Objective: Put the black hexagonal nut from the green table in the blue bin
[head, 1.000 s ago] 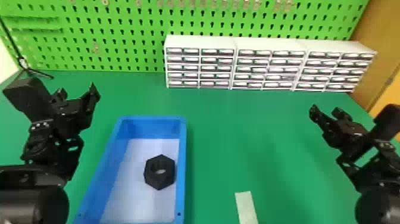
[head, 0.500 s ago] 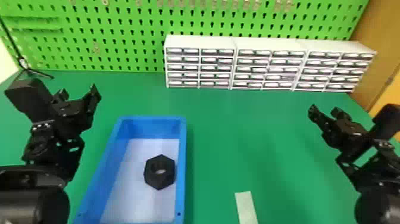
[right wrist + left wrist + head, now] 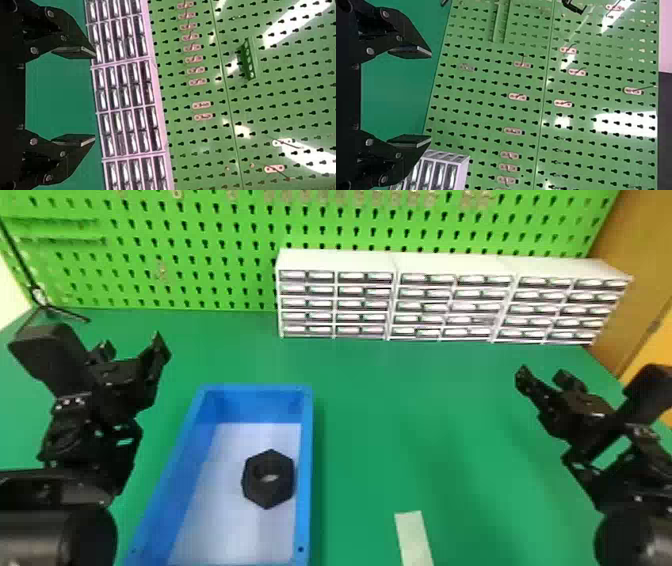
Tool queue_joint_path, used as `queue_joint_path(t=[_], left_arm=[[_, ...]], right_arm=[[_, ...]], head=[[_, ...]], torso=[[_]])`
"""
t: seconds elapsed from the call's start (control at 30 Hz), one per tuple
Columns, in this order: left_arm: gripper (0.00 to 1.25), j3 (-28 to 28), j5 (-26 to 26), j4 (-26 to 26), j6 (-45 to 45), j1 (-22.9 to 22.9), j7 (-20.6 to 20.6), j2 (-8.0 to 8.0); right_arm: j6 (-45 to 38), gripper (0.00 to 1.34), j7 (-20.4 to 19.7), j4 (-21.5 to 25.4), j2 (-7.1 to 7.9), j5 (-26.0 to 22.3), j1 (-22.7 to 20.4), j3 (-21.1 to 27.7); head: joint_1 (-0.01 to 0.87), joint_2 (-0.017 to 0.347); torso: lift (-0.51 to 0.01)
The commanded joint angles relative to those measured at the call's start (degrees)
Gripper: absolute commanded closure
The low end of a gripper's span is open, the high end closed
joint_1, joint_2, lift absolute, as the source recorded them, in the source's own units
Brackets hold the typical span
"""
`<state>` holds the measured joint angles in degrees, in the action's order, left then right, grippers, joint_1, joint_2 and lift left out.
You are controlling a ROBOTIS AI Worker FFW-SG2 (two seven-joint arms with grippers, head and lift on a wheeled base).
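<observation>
In the head view my left gripper (image 3: 132, 346) is open above the green table (image 3: 400, 415), to the left of the blue bin (image 3: 307, 440). My right gripper (image 3: 545, 375) is open too, over the table's right side, well away from the bin. The black hexagonal nut (image 3: 269, 497) lies inside the bin, close to its right wall, its hole facing up. Seen from the wrists, the left gripper (image 3: 430, 96) and the right gripper (image 3: 95, 96) each have their two fingers wide apart with nothing between them.
White drawer cabinets (image 3: 337, 261) stand along the back of the table before a green pegboard (image 3: 200, 255). A pale strip (image 3: 414, 537) lies on the table to the right of the bin. A thin black stand (image 3: 47, 308) is at the back left.
</observation>
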<state>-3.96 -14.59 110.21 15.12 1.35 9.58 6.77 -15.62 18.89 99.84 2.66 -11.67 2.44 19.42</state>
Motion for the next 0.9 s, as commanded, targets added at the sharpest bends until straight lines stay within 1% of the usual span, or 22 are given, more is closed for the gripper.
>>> queue_joint_path(t=[0.0, 0.87], left_arm=[[0.49, 0.0, -0.1, 0.0, 0.0, 0.0, 0.0, 0.00], [0.49, 0.1, -0.1, 0.0, 0.0, 0.0, 0.0, 0.00]], right_arm=[[0.0, 0.51, 0.0, 0.0, 0.24, -0.1, 0.0, -0.2], [0.0, 0.51, 0.0, 0.0, 0.33, -0.1, 0.2, -0.5]], head=[[0.692, 0.008], [0.692, 0.008]], torso=[[-0.097], [-0.097]])
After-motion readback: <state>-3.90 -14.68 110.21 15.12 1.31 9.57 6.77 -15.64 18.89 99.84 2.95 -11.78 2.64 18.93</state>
